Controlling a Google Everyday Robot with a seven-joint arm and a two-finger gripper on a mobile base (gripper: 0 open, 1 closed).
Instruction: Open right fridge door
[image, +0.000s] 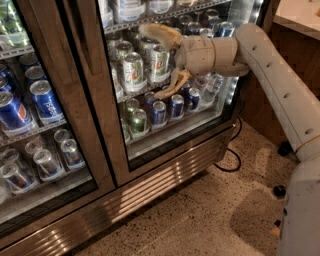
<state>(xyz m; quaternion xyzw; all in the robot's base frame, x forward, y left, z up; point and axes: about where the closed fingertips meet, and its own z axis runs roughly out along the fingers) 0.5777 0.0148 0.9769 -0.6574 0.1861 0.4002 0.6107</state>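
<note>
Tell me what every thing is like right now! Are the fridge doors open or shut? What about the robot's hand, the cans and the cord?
right fridge door: shut.
left fridge door: shut.
gripper: open, holding nothing, held in front of the right door's glass.
cans: standing upright on the shelves.
black cable: lying looped on the floor beside the fridge.

End effector before right fridge door

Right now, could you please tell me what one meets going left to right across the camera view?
Blue Pepsi cans → steel edge of the right fridge door → gripper, open before its glass → robot arm.
</note>
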